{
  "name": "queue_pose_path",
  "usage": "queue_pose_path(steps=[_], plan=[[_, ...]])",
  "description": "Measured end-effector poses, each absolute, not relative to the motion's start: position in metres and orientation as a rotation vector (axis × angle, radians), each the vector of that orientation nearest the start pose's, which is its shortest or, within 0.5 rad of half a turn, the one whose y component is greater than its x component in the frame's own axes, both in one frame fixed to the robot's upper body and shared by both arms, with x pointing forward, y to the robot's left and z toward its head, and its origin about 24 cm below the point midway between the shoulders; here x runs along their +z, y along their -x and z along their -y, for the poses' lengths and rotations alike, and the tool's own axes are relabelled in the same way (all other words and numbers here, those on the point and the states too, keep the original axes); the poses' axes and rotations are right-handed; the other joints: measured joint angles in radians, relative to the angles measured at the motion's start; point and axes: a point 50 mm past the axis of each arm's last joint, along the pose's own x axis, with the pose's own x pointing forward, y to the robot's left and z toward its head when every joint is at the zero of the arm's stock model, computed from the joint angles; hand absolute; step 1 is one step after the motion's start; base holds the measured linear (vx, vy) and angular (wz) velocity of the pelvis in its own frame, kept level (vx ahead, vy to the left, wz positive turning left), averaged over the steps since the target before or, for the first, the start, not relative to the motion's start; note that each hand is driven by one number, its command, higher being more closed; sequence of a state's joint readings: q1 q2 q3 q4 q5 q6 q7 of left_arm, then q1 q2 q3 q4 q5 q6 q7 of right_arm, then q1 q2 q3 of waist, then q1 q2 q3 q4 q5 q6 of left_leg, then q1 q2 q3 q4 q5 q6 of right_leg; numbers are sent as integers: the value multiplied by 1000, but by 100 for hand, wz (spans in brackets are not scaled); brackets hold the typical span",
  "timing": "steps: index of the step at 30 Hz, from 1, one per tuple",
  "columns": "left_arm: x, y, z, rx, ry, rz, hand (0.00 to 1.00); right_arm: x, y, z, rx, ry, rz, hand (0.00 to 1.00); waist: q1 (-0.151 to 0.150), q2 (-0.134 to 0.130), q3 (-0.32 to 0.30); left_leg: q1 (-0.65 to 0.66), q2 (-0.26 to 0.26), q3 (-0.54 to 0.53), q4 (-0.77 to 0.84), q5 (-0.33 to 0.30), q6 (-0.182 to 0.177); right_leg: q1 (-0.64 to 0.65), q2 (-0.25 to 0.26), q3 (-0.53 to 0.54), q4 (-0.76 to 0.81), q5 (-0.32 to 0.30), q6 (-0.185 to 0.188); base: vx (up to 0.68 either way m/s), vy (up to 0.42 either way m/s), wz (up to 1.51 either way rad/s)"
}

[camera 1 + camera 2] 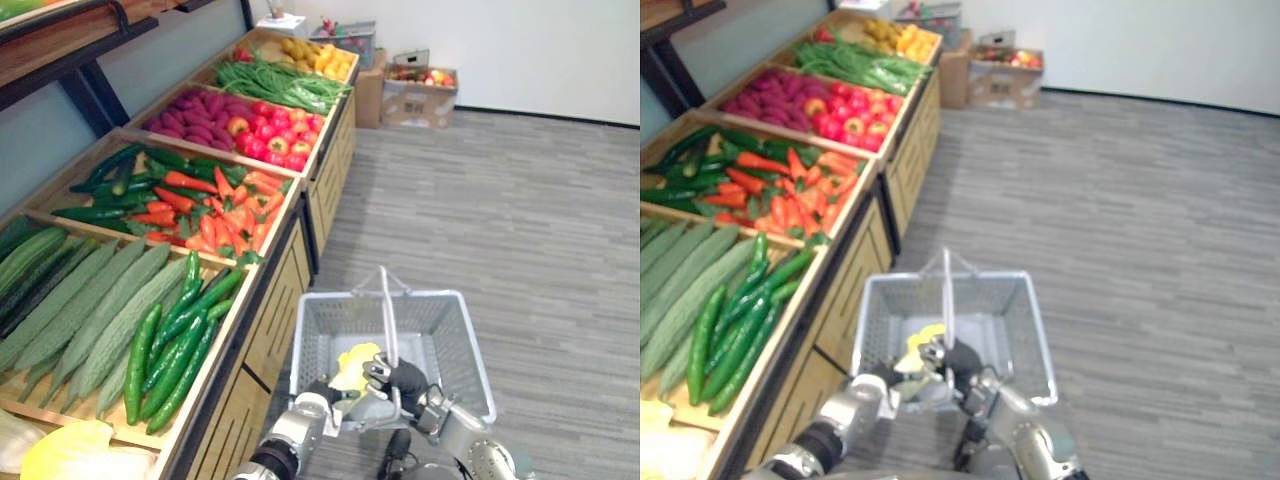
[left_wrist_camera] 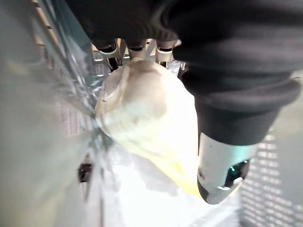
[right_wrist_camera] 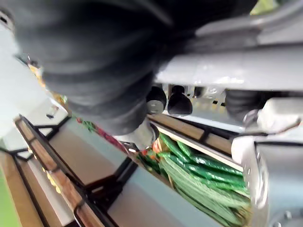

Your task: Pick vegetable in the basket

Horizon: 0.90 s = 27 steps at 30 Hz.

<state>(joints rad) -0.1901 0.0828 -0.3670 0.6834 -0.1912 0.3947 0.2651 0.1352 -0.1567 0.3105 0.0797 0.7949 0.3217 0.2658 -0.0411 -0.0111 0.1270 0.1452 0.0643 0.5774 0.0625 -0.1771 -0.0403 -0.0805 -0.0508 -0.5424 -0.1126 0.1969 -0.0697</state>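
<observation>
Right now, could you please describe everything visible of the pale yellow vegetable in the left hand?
The pale yellow vegetable, cabbage-like, is rounded, tapering to a brighter yellow end, with a smooth surface. The left hand grips it, fingers over one side, thumb along the other, inside the grey mesh basket, by its upright handle. Whether it rests on the basket's floor is unclear.

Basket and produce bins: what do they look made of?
Basket: probably plastic, matte light grey, walls perforated in a fine moulded grid. Its handle, in the right hand: thin pale rod, metal or plastic, can't tell. Produce bins: wood, light tan slatted boards, apparently unpainted, dark edging.
</observation>
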Motion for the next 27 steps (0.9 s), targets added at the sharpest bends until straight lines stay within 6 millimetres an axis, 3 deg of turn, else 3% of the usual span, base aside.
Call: queue_pose_path(steps=[7, 11, 16, 20, 24, 27], plan=[[-55, -247, -108, -118, -108, -658, 0, -87, -172, 118, 290, -719, -768, 100, -37, 29, 32, 20, 21, 19, 13, -20, -30, 18, 19, 14, 0, -16, -12, 9, -36, -7], [-40, -255, -112, -163, -64, -583, 0, -97, -167, 124, 257, -703, -797, 100, -38, 41, 34, 21, 35, 19, 15, -19, -32, 19, 32, 11, 0, -35, -14, 39, -66, 1], [-26, -258, -105, -243, 78, -537, 0, -104, -169, 135, 170, -712, -791, 100, -40, 62, 33, 27, 41, 14, 14, -18, -35, 31, 34, -2, -1, -44, -11, 7, -19, 6], [-13, -261, -100, -282, 173, -493, 0, -113, -162, 148, 48, -709, -819, 100, -41, 65, 32, 32, 42, 14, 11, -22, -42, 35, 35, -3, -1, -45, -10, 0, 0, 0], [-1, -268, -114, -180, 213, -444, 0, -124, -158, 172, -174, -753, -846, 100, -42, 69, 31, 31, 46, 15, 13, -24, -45, 33, 40, -1, -1, -47, -13, -8, -6, -1], [-9, -271, -139, -24, 229, -479, 0, -136, -141, 196, -366, -821, -881, 100, -42, 78, 27, 31, 53, 17, 18, -25, -46, 33, 47, 1, -1, -55, -14, 0, -32, -2]])
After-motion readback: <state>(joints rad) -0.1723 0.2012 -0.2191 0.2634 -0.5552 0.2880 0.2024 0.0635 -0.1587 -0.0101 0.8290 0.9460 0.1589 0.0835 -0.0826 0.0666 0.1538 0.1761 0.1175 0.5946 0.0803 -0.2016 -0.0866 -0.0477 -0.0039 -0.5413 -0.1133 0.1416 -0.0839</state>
